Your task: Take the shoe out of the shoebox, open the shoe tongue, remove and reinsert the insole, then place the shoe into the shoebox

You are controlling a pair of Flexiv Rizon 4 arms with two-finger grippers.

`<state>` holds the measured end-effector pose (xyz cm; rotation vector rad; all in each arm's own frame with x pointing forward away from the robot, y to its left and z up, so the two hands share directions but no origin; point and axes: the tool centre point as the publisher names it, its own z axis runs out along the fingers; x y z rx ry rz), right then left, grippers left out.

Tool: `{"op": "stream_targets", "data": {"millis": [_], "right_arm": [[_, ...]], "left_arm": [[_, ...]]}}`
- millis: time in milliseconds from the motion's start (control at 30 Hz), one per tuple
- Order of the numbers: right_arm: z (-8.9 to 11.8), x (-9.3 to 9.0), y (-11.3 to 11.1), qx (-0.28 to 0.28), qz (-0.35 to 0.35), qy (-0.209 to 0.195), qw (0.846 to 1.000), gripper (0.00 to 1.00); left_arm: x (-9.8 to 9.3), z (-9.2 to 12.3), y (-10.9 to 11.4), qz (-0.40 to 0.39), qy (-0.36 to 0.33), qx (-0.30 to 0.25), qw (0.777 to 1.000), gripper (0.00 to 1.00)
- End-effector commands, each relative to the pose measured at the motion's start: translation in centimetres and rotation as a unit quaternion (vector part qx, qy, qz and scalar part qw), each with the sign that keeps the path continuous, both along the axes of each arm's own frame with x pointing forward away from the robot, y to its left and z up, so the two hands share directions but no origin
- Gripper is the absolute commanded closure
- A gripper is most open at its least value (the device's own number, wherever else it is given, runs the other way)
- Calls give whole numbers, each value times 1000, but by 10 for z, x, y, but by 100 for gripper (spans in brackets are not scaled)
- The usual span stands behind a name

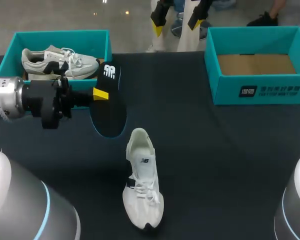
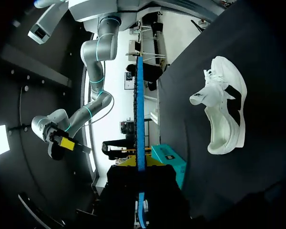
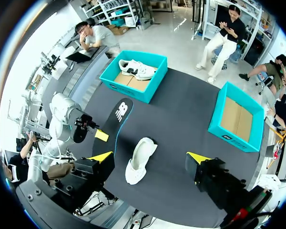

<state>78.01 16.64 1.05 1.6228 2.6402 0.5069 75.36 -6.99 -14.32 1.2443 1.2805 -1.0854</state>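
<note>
White shoe (image 1: 142, 182) lies near the worktop's front edge; left jaws are clamped on the black insole (image 1: 110, 114), held behind it; right jaws stand apart, empty. Reinsertion likely needs the insole's toe end fed first into the opening, with the shoe steadied

A wide bench (image 1: 230, 165) fills nearly all of the head view. Its top is black and matte, one unbroken dark sheet with no seams or markings on the bare parts. Light falls on it softly and evenly, and the shadows on it are faint. The right wrist view shows the same dark top as a broad slab with curved edges. Past the far edge lies a pale, glossy floor (image 1: 90, 15), grey-beige, with small bright glints of overhead lamps mirrored in it.
</note>
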Motion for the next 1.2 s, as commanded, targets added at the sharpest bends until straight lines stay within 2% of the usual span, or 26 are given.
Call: {"op": "stream_targets", "data": {"millis": [33,133,533,733,1200], "right_arm": [[0,1,0,-1,0,1,1000,0],[0,1,0,-1,0,1,1000,0],[0,1,0,-1,0,1,1000,0],[0,1,0,-1,0,1,1000,0],[0,1,0,-1,0,1,1000,0]], "left_arm": [[11,-2,-10,-4,-25,-1,1000,100],[18,-3,-17,-10,-46,14,999,100],[43,7,-34,-24,-140,20,990,100],[43,15,-36,-14,-137,21,990,100],[43,15,-36,-14,-137,21,990,100]]}}
